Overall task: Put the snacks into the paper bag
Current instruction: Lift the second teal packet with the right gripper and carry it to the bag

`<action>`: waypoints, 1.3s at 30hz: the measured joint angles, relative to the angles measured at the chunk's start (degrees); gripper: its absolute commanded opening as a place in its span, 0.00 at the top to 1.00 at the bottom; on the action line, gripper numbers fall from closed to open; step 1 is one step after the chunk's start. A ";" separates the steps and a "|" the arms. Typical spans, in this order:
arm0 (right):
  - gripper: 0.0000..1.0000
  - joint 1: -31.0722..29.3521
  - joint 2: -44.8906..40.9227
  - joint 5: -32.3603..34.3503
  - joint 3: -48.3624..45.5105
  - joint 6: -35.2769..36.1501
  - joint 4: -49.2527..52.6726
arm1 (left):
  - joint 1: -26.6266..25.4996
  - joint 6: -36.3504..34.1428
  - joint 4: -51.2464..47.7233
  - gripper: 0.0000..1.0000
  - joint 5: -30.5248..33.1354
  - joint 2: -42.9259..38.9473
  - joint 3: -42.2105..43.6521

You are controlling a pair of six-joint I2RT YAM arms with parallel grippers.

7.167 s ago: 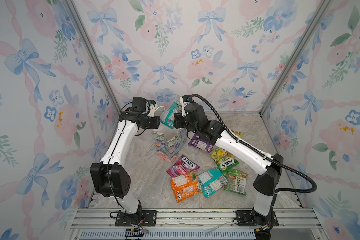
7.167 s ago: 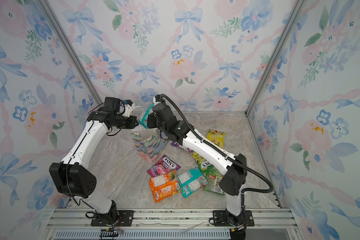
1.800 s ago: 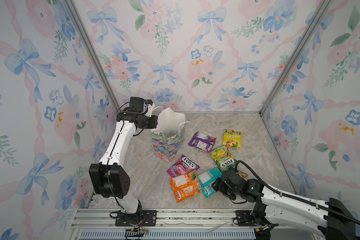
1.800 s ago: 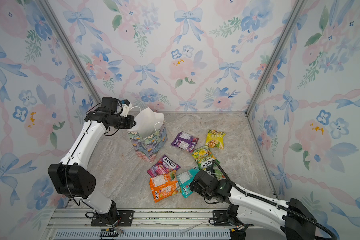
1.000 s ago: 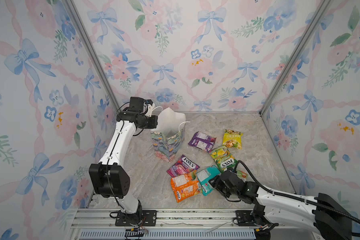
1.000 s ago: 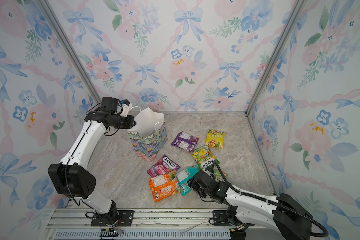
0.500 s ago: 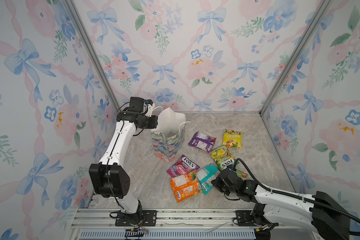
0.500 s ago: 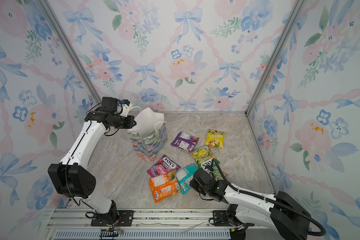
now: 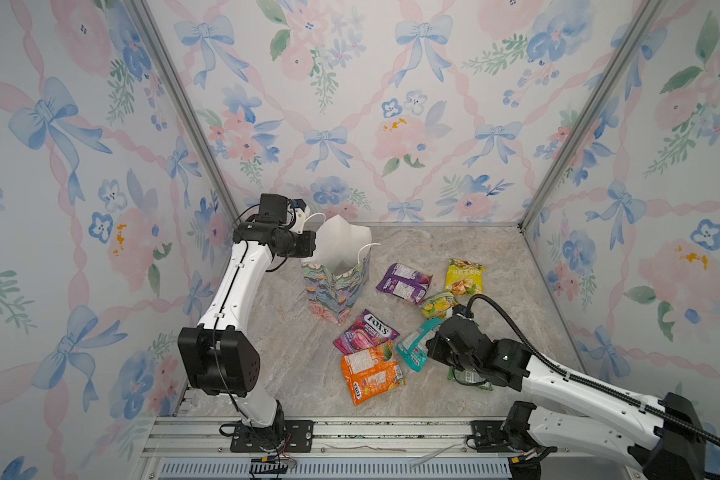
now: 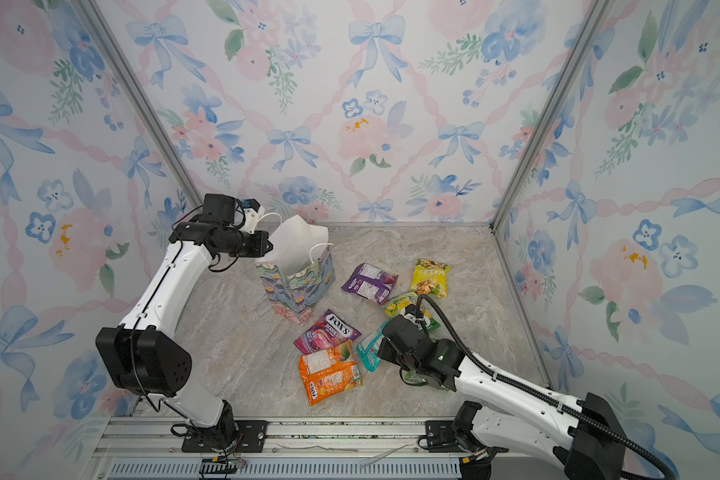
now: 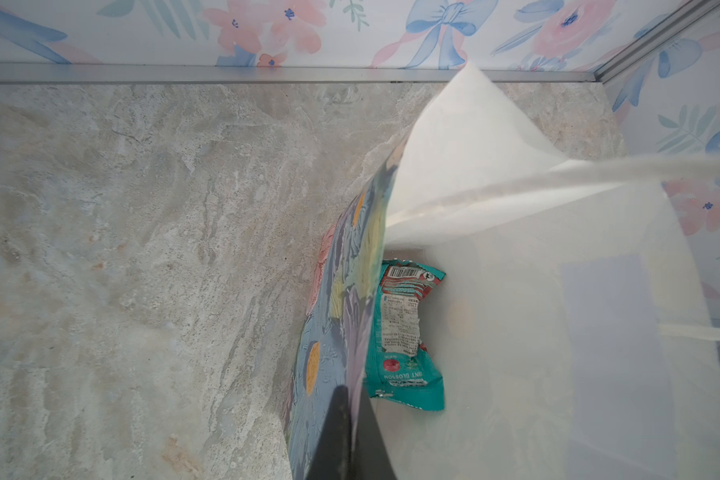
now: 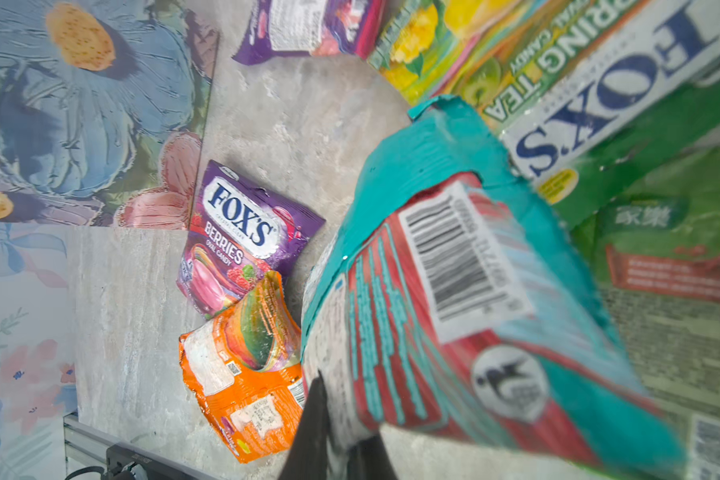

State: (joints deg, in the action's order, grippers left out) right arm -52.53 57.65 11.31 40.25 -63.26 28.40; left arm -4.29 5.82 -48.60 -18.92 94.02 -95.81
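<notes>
Left gripper (image 11: 349, 419) clamped on rim of pastel flower-print paper bag (image 9: 335, 286), propping its mouth open. Right gripper (image 12: 338, 428) pinches edge of flat glossy teal packet (image 12: 454, 291), likely for lifting.

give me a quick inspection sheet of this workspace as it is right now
surface: marble-look table, no spills seen
job's things: paper bag upright and open, one teal packet inside; on the table lie a berry packet, orange packet, purple packet, yellow packet, yellow-green packet and green packet, the last partly under the right arm
clutter: nothing seen
hands: left hand shut on the bag's rim; right hand shut on a second teal packet
cables: black hose along the right arm; thin wire at the left arm
surroundings: flowered walls; metal rail in front
</notes>
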 measured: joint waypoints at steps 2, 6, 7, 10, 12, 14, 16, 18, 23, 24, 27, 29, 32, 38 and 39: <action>1.00 0.00 0.09 0.87 3.13 2.56 2.40 | 0.00 0.00 0.00 1.00 0.00 0.00 0.00; 1.00 0.63 1.18 2.29 9.16 8.48 5.77 | 0.00 0.00 0.00 1.00 0.00 0.00 0.00; 1.00 1.22 1.55 2.34 10.43 9.90 6.32 | 0.00 0.00 0.00 1.00 0.00 0.00 0.00; 1.00 3.85 2.93 2.25 14.71 14.78 7.82 | 0.00 0.00 0.00 1.00 0.00 0.00 0.00; 1.00 5.42 4.44 2.25 18.67 18.47 8.79 | 0.00 0.00 0.00 1.00 -0.02 0.00 0.00; 1.00 6.51 6.23 2.19 22.95 21.97 9.07 | 0.00 0.00 0.00 1.00 -0.02 0.00 0.00; 1.00 7.58 8.31 1.53 27.56 25.66 8.76 | 0.00 0.00 0.00 1.00 -0.17 0.00 0.00; 1.00 8.55 10.82 0.52 32.24 28.96 8.17 | 0.00 0.00 0.00 1.00 -0.20 0.00 0.00; 1.00 9.77 18.47 -1.38 43.28 35.56 6.91 | 0.00 0.00 0.00 1.00 -0.39 0.00 0.00; 1.00 9.94 20.22 -1.68 45.70 36.79 6.88 | 0.00 0.00 0.00 1.00 -0.42 0.00 0.00; 1.00 10.86 24.33 -2.62 52.13 39.71 6.97 | 0.00 0.00 0.00 1.00 -0.44 0.00 0.00; 1.00 11.80 26.67 -3.30 56.48 41.51 7.37 | 0.00 0.00 0.00 1.00 -0.46 0.00 0.00; 1.00 13.18 29.99 -4.11 63.32 44.24 7.91 | 0.00 0.00 0.00 1.00 -0.59 0.00 0.00; 1.00 14.95 37.57 -6.40 77.26 48.37 9.09 | 0.00 -0.02 0.00 1.00 -0.66 0.00 0.00; 1.00 14.99 39.10 -6.84 79.60 48.85 9.33 | 0.00 0.00 0.00 1.00 -0.68 0.00 0.02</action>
State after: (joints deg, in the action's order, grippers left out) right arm -37.54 96.75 4.47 119.85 -14.41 37.74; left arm -4.29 5.82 -48.60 -19.59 94.02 -95.79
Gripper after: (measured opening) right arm 0.091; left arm 0.047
